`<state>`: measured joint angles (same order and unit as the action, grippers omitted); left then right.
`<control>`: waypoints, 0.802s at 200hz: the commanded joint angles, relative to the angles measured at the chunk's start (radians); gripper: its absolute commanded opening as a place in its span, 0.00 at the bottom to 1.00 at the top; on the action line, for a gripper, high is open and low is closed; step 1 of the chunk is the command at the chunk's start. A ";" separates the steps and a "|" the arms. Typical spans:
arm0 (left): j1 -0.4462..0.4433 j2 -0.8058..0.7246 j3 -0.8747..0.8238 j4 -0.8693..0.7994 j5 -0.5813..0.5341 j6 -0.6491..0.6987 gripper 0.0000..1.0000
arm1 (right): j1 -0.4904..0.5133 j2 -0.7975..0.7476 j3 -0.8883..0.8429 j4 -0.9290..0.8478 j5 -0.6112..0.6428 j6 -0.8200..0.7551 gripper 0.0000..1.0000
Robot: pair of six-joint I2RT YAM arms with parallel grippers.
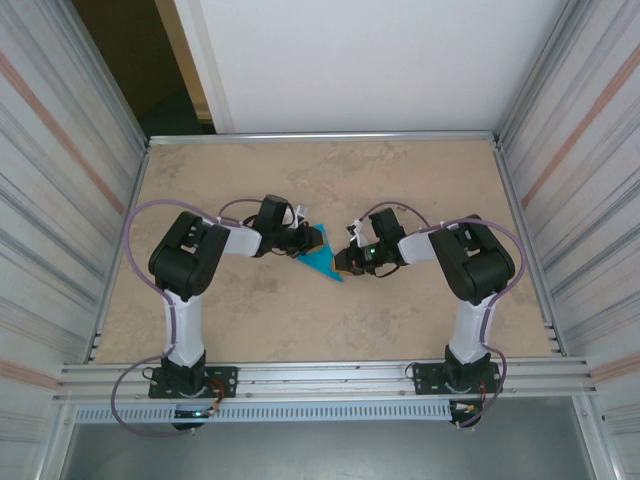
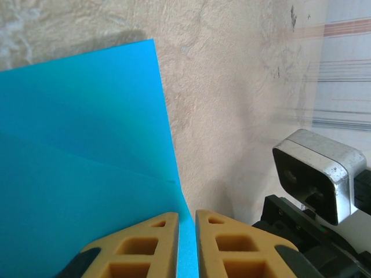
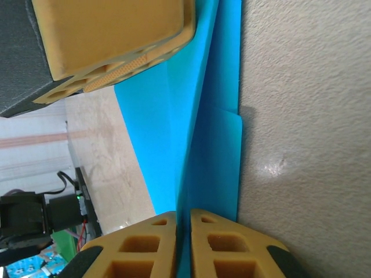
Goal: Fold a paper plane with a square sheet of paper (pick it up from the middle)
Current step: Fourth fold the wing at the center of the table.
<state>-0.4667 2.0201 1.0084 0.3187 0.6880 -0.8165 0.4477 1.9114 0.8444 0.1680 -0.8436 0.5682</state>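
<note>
**Item:** teal-blue paper sheet, thin, plain, folded into a pointed wedge with creased layers. It sits at the centre of the beige mottled table top, with its tip towards 5 o'clock in the top view. In the left wrist view its long free edge runs straight, with a fold line crossing the face. In the right wrist view one layer lies along the table and another stands up from it.

**Room:** bare table surrounds the sheet on all sides, widest towards 3 and 9 o'clock. The striped walls at 9 and 3 o'clock are well apart from it.

**Left gripper**: at the sheet's 10 o'clock. Its orange foam pads are drawn together to a slit, with the paper's edge pinched between them.

**Right gripper**: at the sheet's 4 o'clock. Its orange pads are likewise nearly together, clamped on the raised fold.

**Arms:** the left arm rises from its base at 7 o'clock, elbow out to 9, forearm reaching in towards 3. The right arm mirrors it from 5 o'clock. The two wrists face each other across the sheet.
</note>
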 commanded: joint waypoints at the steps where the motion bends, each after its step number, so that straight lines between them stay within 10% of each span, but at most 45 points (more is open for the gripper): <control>1: -0.003 0.028 0.004 -0.068 -0.027 0.035 0.16 | -0.005 -0.013 -0.020 -0.169 0.122 -0.029 0.16; 160: -0.004 -0.010 0.054 -0.103 0.013 0.038 0.19 | 0.016 -0.014 -0.007 -0.228 0.130 -0.055 0.09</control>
<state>-0.4667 2.0201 1.0332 0.2668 0.6895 -0.8036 0.4568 1.8637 0.8509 0.0128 -0.7696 0.5346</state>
